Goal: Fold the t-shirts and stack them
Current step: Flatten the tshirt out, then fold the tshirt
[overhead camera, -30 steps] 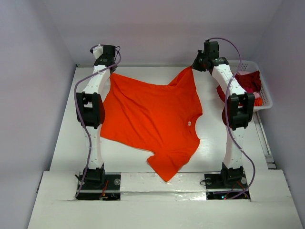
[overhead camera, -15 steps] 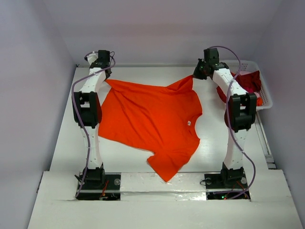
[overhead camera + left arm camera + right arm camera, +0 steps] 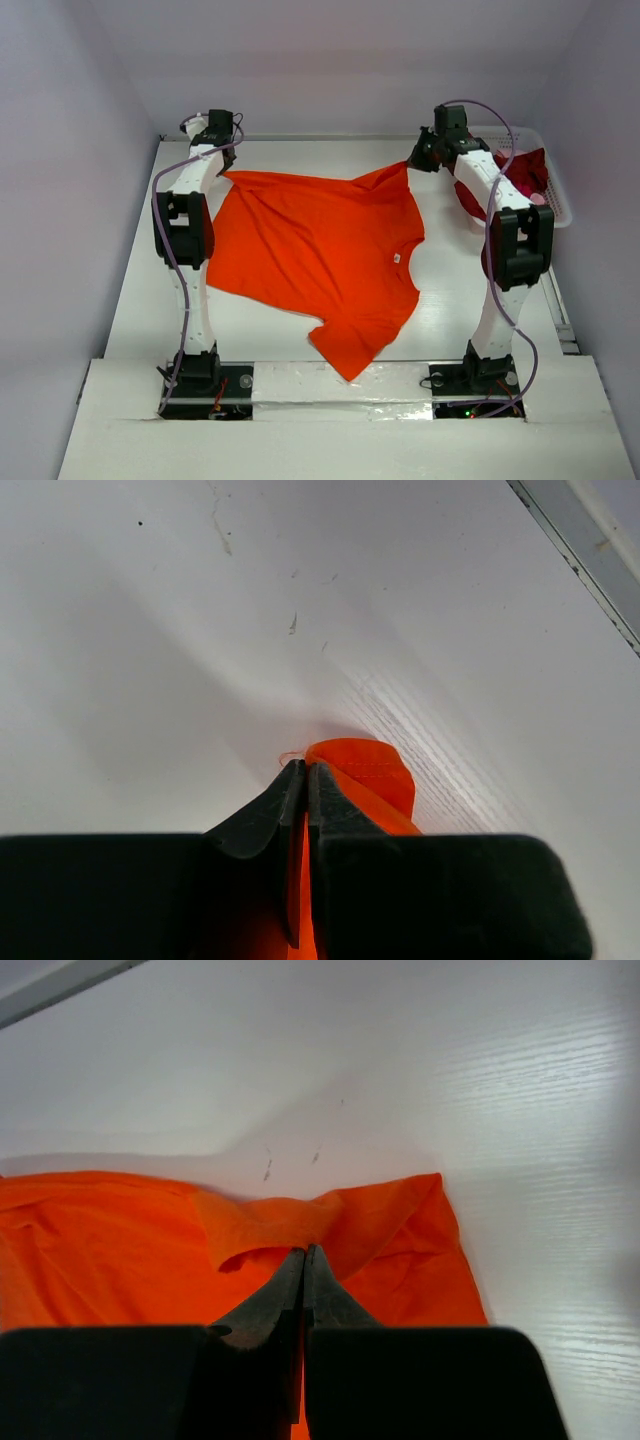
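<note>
The left gripper point(image 3: 305, 772) and the right gripper point(image 3: 303, 1253), both fully closed, each pinch one far corner of the orange t-shirt point(image 3: 320, 250), probably to stretch it flat on the bench point(image 3: 300, 150) for folding.

we see two slim arms, the left arm point(image 3: 196, 178) and the right arm point(image 3: 478, 178), built of white tube-like links joined by chunky black joint blocks point(image 3: 182, 228). each rises from a black base point(image 3: 200, 370) bolted to a white plate. a thin grey-purple cable point(image 3: 508, 128) runs loosely along each arm. small red wires show beside the left base. up close, the left pincer point(image 3: 305, 770) and the right pincer point(image 3: 303, 1252) are matte black, each with two flat tapering fingers on a broad black bar.
</note>
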`<state>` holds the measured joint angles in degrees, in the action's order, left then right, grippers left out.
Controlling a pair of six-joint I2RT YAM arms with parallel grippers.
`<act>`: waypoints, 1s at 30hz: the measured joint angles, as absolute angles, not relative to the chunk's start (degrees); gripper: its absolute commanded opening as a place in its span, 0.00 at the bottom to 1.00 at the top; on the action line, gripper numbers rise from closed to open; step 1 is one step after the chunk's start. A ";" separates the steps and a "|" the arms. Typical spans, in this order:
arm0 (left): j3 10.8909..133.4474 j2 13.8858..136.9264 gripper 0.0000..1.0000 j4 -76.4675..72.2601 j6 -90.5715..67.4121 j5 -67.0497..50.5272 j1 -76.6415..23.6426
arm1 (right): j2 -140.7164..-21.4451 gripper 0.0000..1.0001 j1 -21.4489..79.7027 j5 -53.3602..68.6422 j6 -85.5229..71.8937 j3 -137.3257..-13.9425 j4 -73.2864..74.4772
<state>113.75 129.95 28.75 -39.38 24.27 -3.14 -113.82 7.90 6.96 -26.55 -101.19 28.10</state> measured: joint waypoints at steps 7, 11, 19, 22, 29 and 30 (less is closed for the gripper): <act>113.75 129.88 0.00 29.21 -39.66 24.25 -2.39 | -112.92 0.00 7.90 7.49 -26.61 -96.51 27.88; 113.10 129.29 0.00 29.43 -39.88 24.16 -1.78 | -112.16 0.00 7.90 7.46 -27.03 -94.56 27.79; 110.98 126.13 0.00 29.74 -39.99 23.88 -0.99 | -108.62 0.00 7.90 7.25 -27.88 -91.50 27.70; 110.98 125.58 0.00 29.56 -40.01 23.75 -0.99 | -106.89 0.00 7.90 7.27 -28.12 -90.50 27.38; 110.08 125.43 0.00 29.54 -40.01 23.55 -0.99 | -104.12 0.00 7.90 7.29 -28.29 -88.64 27.29; 109.95 125.43 0.00 29.52 -40.01 23.55 -0.99 | -103.66 0.00 7.90 7.29 -28.29 -88.25 27.14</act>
